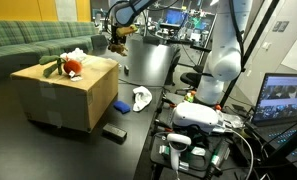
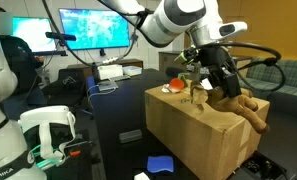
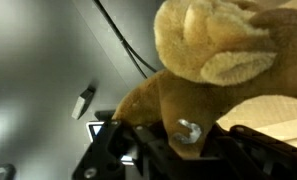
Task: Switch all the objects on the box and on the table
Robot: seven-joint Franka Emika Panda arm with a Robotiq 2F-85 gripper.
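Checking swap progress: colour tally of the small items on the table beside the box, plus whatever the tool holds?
Blue item: 1
White item: 1
Black item: 1
Brown plush toy, in the tool: 1
Total: 4

Plush toy masks the grip
The plush toy (image 3: 213, 45) fills the upper right and middle of the wrist view, blurred and cut off by its top and right edges. It covers the fingertips of the gripper (image 2: 221, 85), which are nearly closed. The red thing (image 1: 73, 68) on the box (image 1: 68, 100) is a toy fruit; the black thing (image 1: 113, 133) at the edge of the desk (image 1: 138, 128) is too small to name.
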